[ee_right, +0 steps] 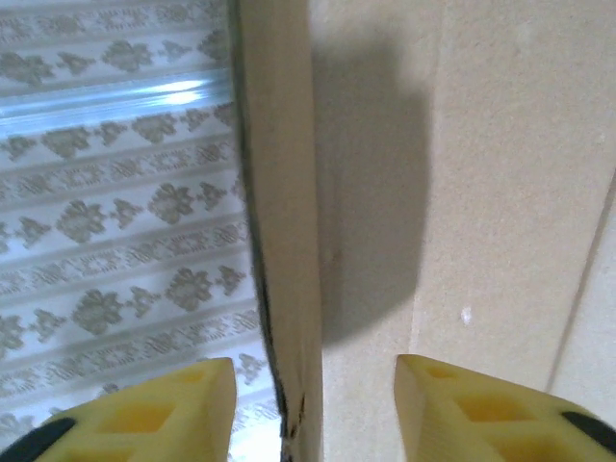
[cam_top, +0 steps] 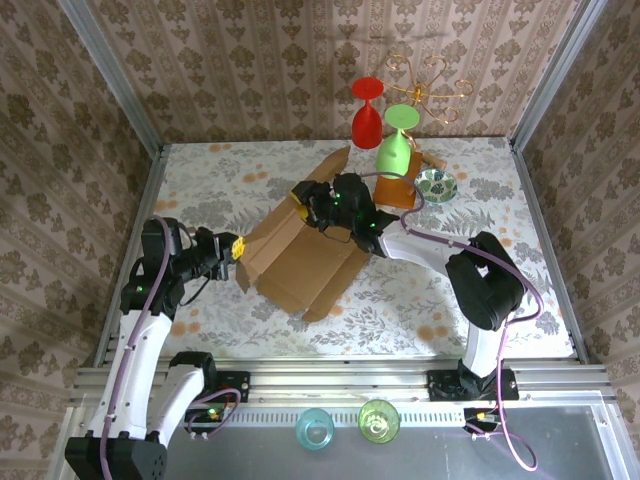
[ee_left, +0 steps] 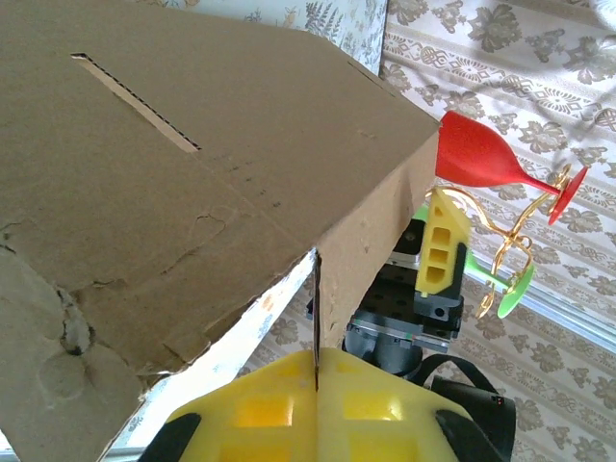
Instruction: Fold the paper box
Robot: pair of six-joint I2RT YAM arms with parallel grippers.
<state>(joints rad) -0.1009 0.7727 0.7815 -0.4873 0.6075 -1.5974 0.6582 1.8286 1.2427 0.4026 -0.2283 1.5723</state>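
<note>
The paper box (cam_top: 300, 255) lies partly folded in the middle of the table, brown and unprinted, with flaps spread toward the front. My left gripper (cam_top: 238, 248) is at its left edge. In the left wrist view the yellow fingertips (ee_left: 279, 404) are pressed together on a thin cardboard flap edge (ee_left: 316, 318), and a slotted panel of the paper box (ee_left: 173, 173) rises above them. My right gripper (cam_top: 305, 195) is at the box's far edge. Its yellow fingers (ee_right: 164, 409) stand apart on either side of an upright cardboard wall (ee_right: 284, 241), with gaps on both sides.
A red goblet (cam_top: 367, 112) and a green goblet (cam_top: 395, 140) hang upside down behind the box from a gold wire stand (cam_top: 430, 85). An orange-brown block (cam_top: 397, 192) and a patterned bowl (cam_top: 437, 184) sit close to the right arm. Two cups (cam_top: 315, 428) rest on the front rail.
</note>
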